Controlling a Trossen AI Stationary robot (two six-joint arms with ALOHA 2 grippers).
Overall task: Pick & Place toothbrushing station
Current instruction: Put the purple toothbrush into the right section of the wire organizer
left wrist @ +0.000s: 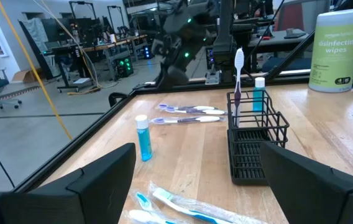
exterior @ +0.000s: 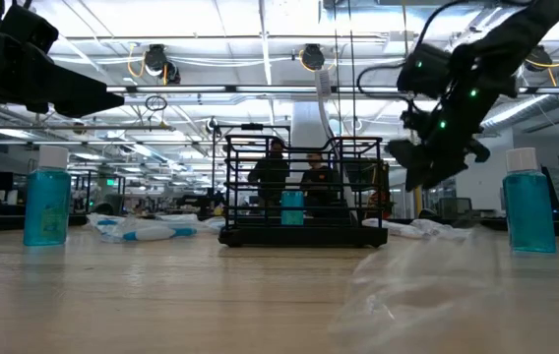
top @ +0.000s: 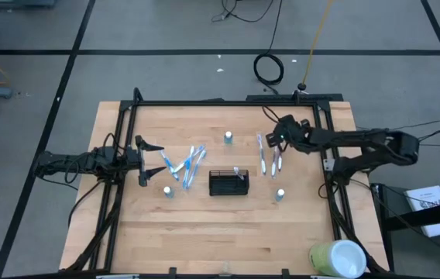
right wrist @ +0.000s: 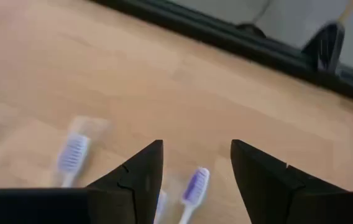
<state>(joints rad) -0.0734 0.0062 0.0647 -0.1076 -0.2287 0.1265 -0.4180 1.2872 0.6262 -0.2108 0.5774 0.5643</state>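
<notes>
A wooden bench (top: 228,232) ringed by a black metal frame (top: 204,103) carries a half-stocked tooth-care kit. Near the front corner stands a tub of disinfecting wipes (top: 338,258). At mid-bench sits the toothbrushing station (top: 228,184), a low black wire holder, upright, with one toothbrush (left wrist: 238,74) already standing in it. Small blue bottles (top: 169,191) stand around it: one to each side toward the front, another (top: 228,138) farther back. To its left lies a loose heap of blue wrapped toothbrushes (top: 186,163); to its right, a little apart, lie the purple-handled toothbrushes (top: 269,159).

The left pincer (top: 152,161) waits at the left edge of the bench, fingers spread wide and holding nothing, aimed toward the blue heap. Farther back on the right, the right pincer (top: 273,138) hangs above the purple toothbrushes, its fingers parted and empty; its own camera shows bristle heads (right wrist: 196,182) directly below the gap, not yet touched.

The step in hand looks to be the reach for the next brush. The next move would call for lowering the parted fingers squarely over one handle, closing on that one alone without nudging its neighbours, then lifting and carrying it across to stand in the wire holder. Beyond the bench, cables trail over the grey floor (top: 166,31).
</notes>
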